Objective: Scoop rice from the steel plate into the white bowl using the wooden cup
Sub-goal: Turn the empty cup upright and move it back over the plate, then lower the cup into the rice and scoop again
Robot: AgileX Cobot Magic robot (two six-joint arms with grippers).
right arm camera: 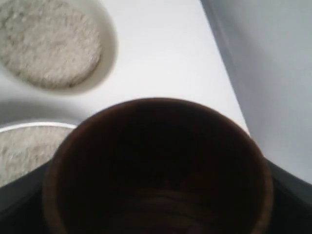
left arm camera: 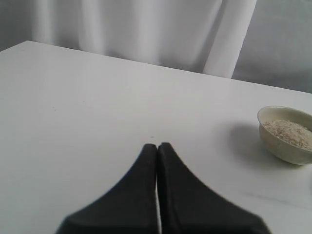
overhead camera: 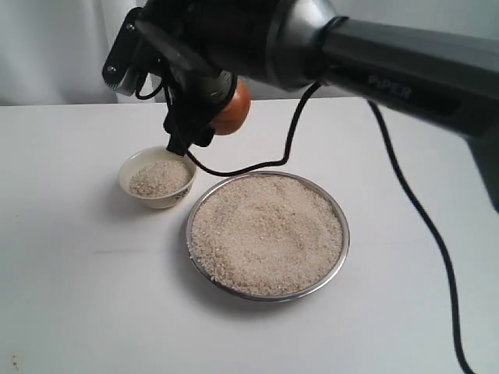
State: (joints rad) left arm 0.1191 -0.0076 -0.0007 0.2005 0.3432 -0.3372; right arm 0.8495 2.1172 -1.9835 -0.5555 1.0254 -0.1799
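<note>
right jaws: clamped on wooden cup [overhead camera: 235,107], aloft near white bowl [overhead camera: 164,200] | left jaws: pressed together, empty | steel plate [overhead camera: 269,298]: heaped with rice [overhead camera: 265,234]

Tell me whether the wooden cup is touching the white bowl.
Apart. The right wrist view shows bare table between the wooden cup and the white bowl.

The right arm [overhead camera: 413,74] is a dark grey, matte tube with faint tone-on-tone PIPER lettering [overhead camera: 390,86]. Beside the lettering sits a glossy black collar [overhead camera: 300,35]. A thin black cable [overhead camera: 290,140] hangs below that collar. The left gripper [left arm camera: 157,146] has smooth black wedge-shaped fingers [left arm camera: 131,195] with rounded tips.
</note>
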